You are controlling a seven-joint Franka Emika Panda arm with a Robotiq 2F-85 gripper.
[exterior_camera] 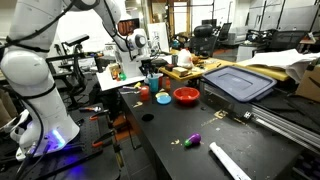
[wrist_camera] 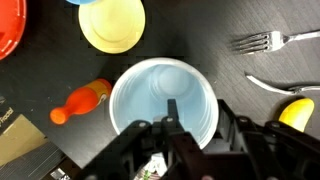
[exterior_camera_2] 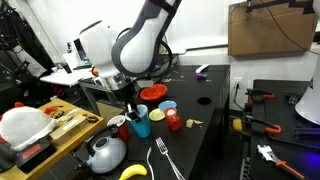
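A light blue plastic cup [wrist_camera: 160, 95] stands upright on the black table, directly under my gripper [wrist_camera: 198, 115]. One finger hangs inside the cup and the other sits just outside its right rim, so the jaws straddle the wall with a gap still showing. In an exterior view the gripper [exterior_camera_2: 133, 108] is lowered onto the cup [exterior_camera_2: 141, 126] near the table's edge. In an exterior view the gripper [exterior_camera: 152, 76] is low over the table beside the red bowl.
Around the cup lie a yellow plate [wrist_camera: 112, 24], a red bowl [wrist_camera: 8, 30], an orange bottle [wrist_camera: 82, 102], a fork [wrist_camera: 262, 41] and a banana [wrist_camera: 297, 112]. A kettle [exterior_camera_2: 105, 153] and a wooden board [exterior_camera_2: 60, 120] stand nearby. A purple object [exterior_camera: 194, 138] lies further off.
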